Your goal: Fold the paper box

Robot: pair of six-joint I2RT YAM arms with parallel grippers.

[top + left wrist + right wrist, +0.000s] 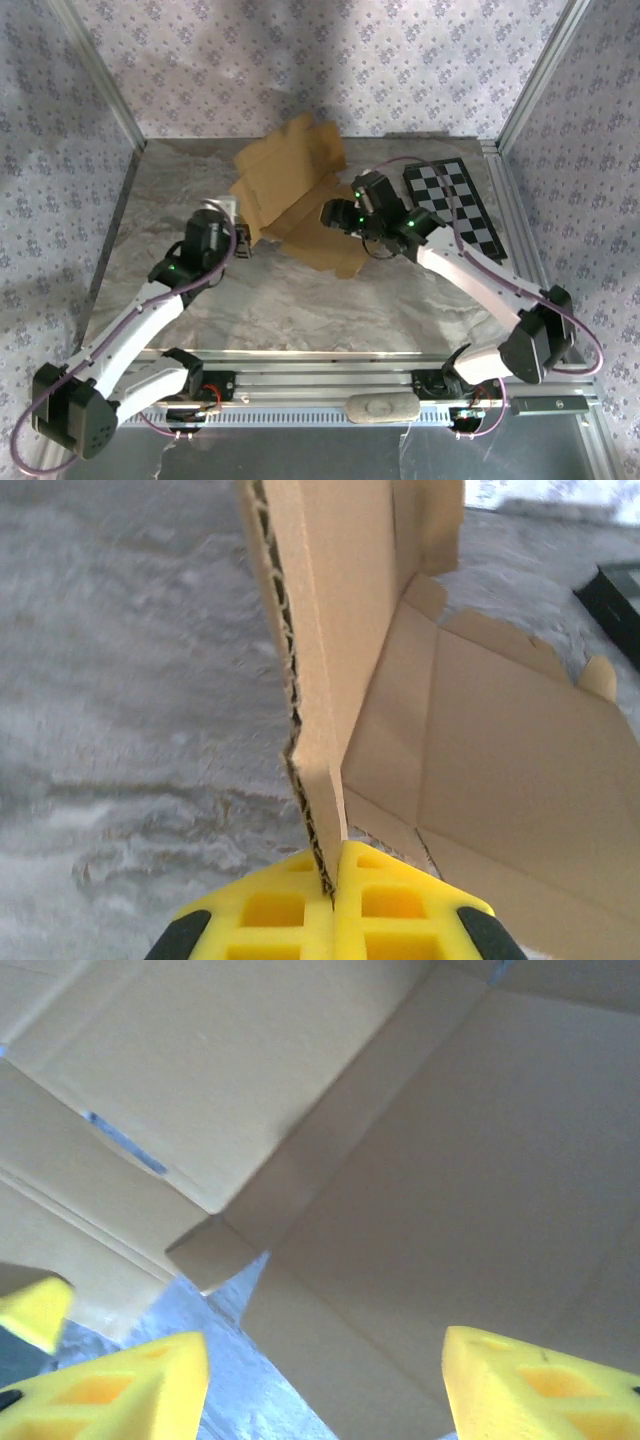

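My left tool [335, 875] clamps paper box [290, 190] flap, eight o'clock side, to stand it upright; right tool [325, 1385] gapes over the base.

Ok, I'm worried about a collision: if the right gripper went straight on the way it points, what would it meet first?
Probably the paper box: its inner panel lies right ahead of the right gripper, whose jaws stand open.
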